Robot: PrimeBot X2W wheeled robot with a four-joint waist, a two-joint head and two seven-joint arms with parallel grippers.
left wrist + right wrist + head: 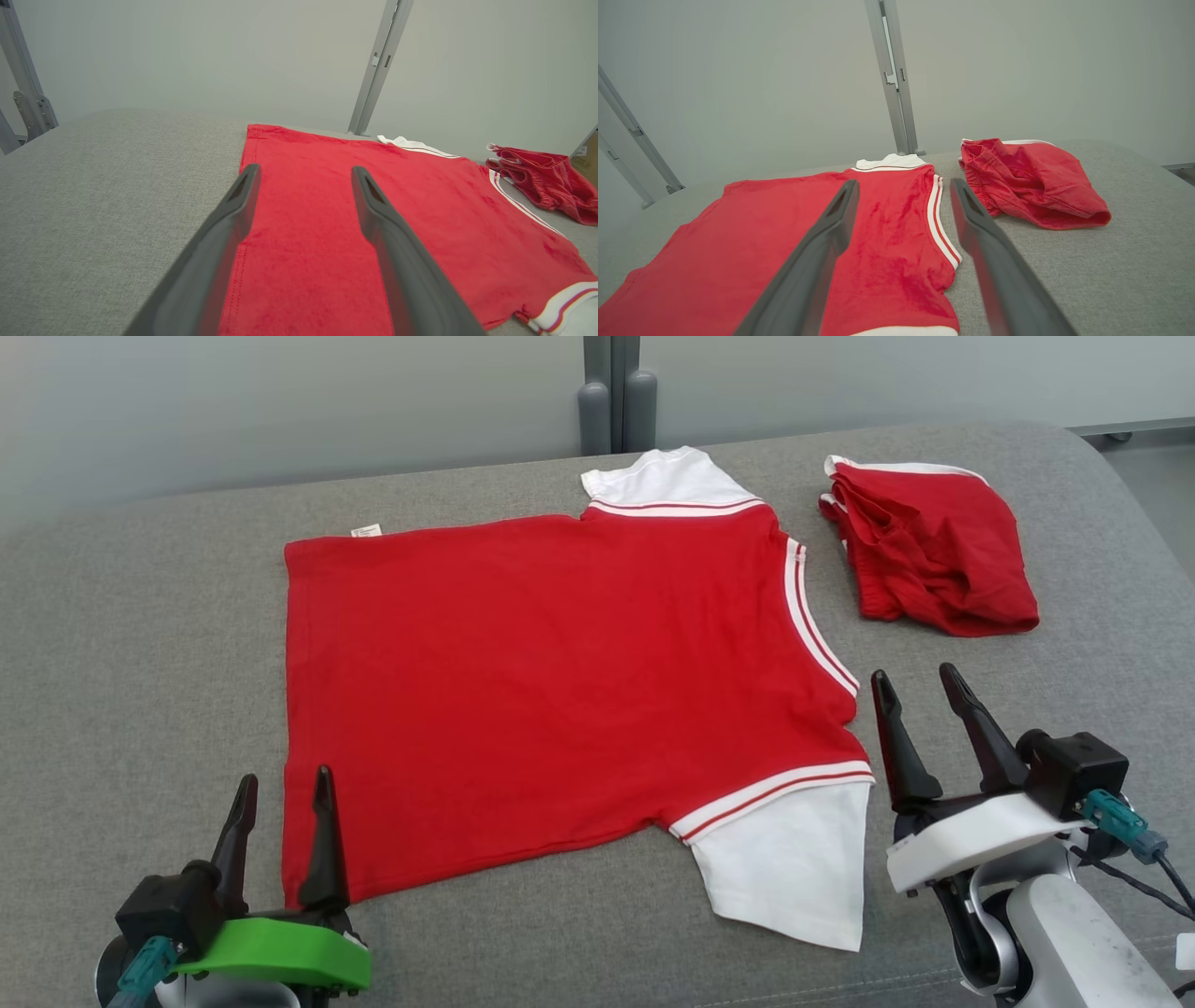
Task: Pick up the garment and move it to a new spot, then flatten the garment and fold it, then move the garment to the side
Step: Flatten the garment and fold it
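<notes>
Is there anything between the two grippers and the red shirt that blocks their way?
Nothing visible does. The left gripper hangs open over the red shirt's near left corner, the right gripper open just off its striped right edge. The crumpled red shorts lie apart, farther back.

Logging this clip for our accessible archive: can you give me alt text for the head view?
A red-and-white T-shirt lies spread flat on a grey padded surface. Open and empty, the left tool sits at its near hem corner and the right tool beside its neckline. A second red garment lies bunched at the far right.
</notes>
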